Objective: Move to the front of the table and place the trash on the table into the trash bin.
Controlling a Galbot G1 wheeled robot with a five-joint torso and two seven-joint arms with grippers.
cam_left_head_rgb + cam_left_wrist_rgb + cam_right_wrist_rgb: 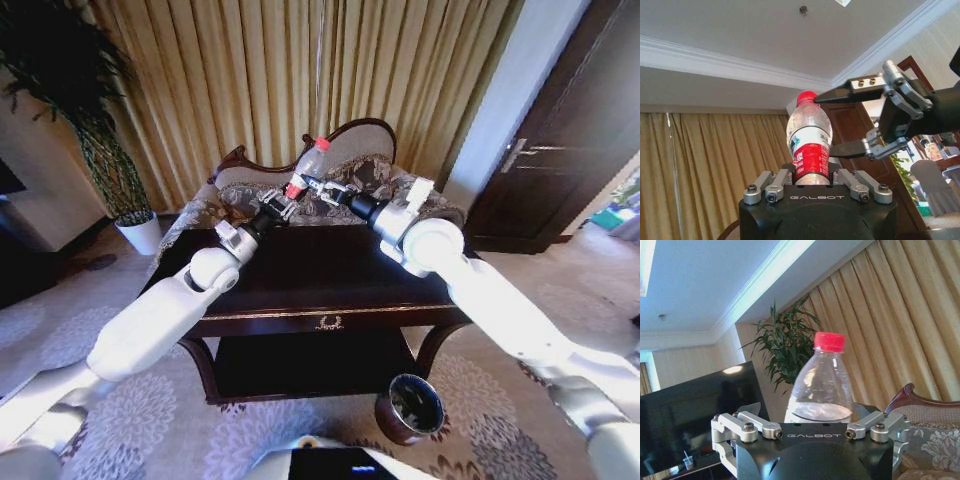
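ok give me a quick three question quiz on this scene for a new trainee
1. True or false: the bottle is lying on the table.
2. Which gripper is clamped on the bottle's lower part? A) left gripper B) right gripper
3. Fill in: the trash bin stands on the ____ near the table's front right leg.

Key:
1. False; it is held up in the air above the table.
2. A; the right gripper is open beside the bottle.
3. carpet.

gold curtains [300, 70] | carved sofa [360, 170] | potted plant [100, 130] | dark door [560, 130] | floral carpet [150, 440]
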